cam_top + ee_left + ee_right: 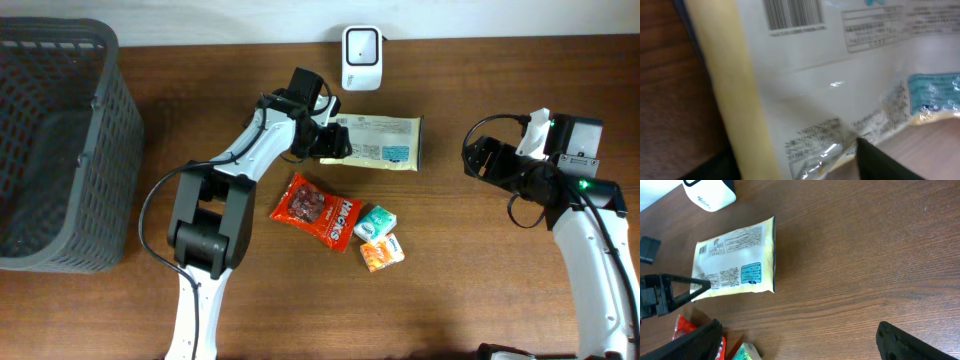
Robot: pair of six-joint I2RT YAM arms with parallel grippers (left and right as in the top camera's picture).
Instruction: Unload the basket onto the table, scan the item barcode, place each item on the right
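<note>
Nearest the robot, an orange sachet (382, 252), a green sachet (375, 222) and a red sweet bag (316, 212) lie clustered just in front of the cream snack packet (385, 142). A low sweep toward the robot with the packet would likely plough into them.

The packet, the item to scan, lies flat mid-desk with its printed back up. Its barcode (792, 12) is at the end beside the left hand (333, 141). That hand stands part-way open astride the packet's left end, one finger (690, 287) at its near corner. It has no hold yet.

The coming bite looks thin. Film pinched at an edge may slip, or the packet may droop and fold, turning the barcode away from the reader. The fingers might also cover the code.

The right hand (480, 160) is wide open and holds nothing. It is well apart to the right, with bare desk (480, 290) around it.

Farthest, the white scanner (360, 58) stands at the desk's back edge, just beyond the packet. Room is tight there, so an overshoot could knock it. The basket (112, 150) sits far left, out of the path.
</note>
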